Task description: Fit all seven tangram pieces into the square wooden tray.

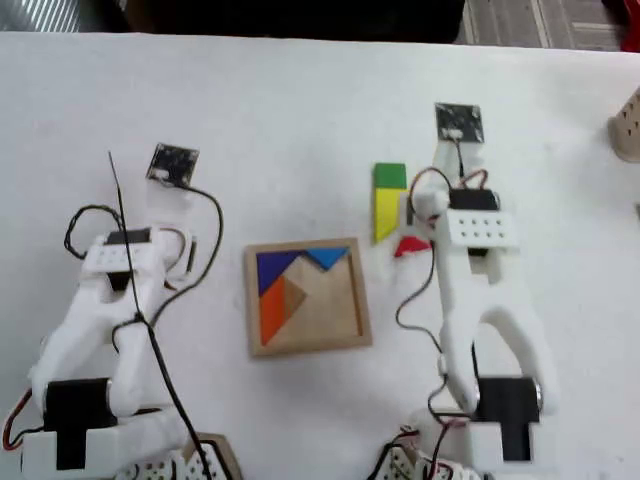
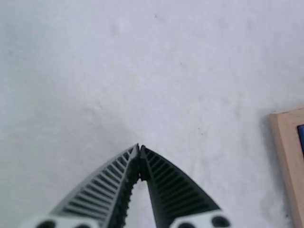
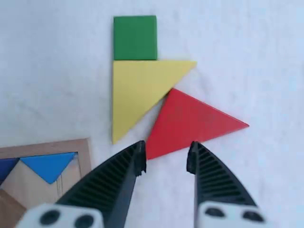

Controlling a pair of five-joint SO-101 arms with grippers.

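The square wooden tray lies between the two arms and holds a dark blue, a light blue, an orange and a plain wood piece. Right of it on the table lie a green square, a yellow triangle and a red triangle, touching one another. In the right wrist view my right gripper is open, its fingertips either side of the near corner of the red triangle, below the yellow triangle and green square. My left gripper is shut over bare table, left of the tray's edge.
A round tan container with small holes stands at the far right edge. Black cables trail over the left arm. The white tabletop beyond the tray is open.
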